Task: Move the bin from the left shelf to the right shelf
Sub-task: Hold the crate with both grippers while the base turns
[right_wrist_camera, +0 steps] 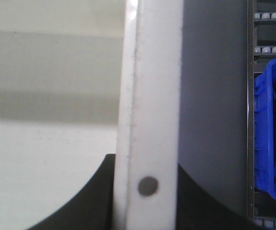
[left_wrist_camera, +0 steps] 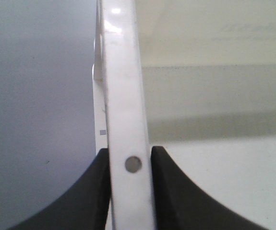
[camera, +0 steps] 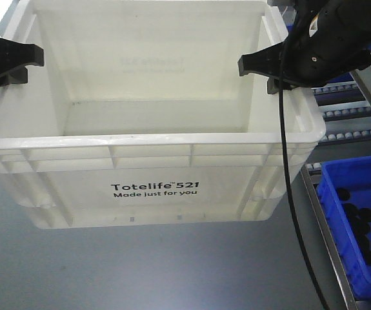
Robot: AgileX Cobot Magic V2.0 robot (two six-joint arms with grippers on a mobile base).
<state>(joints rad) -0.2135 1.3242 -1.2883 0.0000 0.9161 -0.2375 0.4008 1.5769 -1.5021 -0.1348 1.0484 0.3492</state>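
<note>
Bin [camera: 153, 187]: empty white tote, held up over the floor, right wall by the right shelf's edge.
Blue bin [camera: 356, 226]: past that shelf edge.
Left gripper [left_wrist_camera: 129, 158]: pinching the left rim.
Right gripper [right_wrist_camera: 146, 165]: pinching the right rim.
Risk: narrow rim pinches may slip, tilting the tote.

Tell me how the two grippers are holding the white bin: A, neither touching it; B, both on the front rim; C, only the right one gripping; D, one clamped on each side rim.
D: each wrist view shows fingers pressed against both faces of a side rim of the white bin, the left gripper on the left rim and the right gripper on the right.
</note>
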